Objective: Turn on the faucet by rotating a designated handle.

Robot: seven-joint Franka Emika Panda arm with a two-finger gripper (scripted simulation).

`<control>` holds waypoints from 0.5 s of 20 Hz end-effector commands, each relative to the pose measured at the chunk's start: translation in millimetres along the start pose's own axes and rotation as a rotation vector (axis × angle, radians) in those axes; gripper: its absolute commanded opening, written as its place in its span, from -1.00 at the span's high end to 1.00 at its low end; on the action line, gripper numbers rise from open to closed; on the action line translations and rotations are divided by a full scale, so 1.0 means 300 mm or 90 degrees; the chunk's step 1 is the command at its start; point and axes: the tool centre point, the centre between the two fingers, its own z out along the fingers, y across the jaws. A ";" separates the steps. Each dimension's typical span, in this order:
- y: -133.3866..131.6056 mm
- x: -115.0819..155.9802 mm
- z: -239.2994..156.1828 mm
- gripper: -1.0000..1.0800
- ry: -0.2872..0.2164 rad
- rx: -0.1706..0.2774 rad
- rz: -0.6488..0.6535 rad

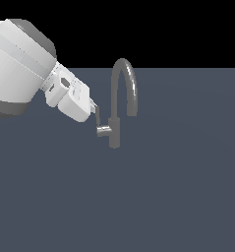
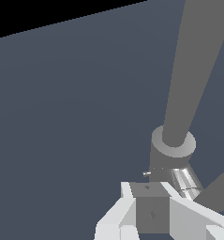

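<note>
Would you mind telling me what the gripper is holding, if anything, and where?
The gripper is at the faucet's handle, by its thin lever end; whether it actually grips it cannot be told.

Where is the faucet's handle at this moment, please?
In the exterior view, the handle sticks out from the exterior view's left side of the faucet body, below the arched spout, with the end effector right at it.

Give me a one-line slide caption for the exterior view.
Panda arm's tool meets the thin side handle of the grey gooseneck faucet on a dark floor.
</note>
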 end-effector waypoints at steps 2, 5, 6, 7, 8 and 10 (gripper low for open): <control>0.000 0.000 0.000 1.00 0.000 0.000 0.000; 0.024 0.009 -0.006 1.00 0.000 0.000 0.000; 0.032 0.012 -0.008 1.00 0.000 0.000 0.000; 0.041 0.015 -0.010 1.00 0.000 0.000 0.000; 0.049 0.018 -0.012 1.00 0.000 0.000 0.000; 0.065 0.024 -0.016 1.00 0.000 0.000 0.000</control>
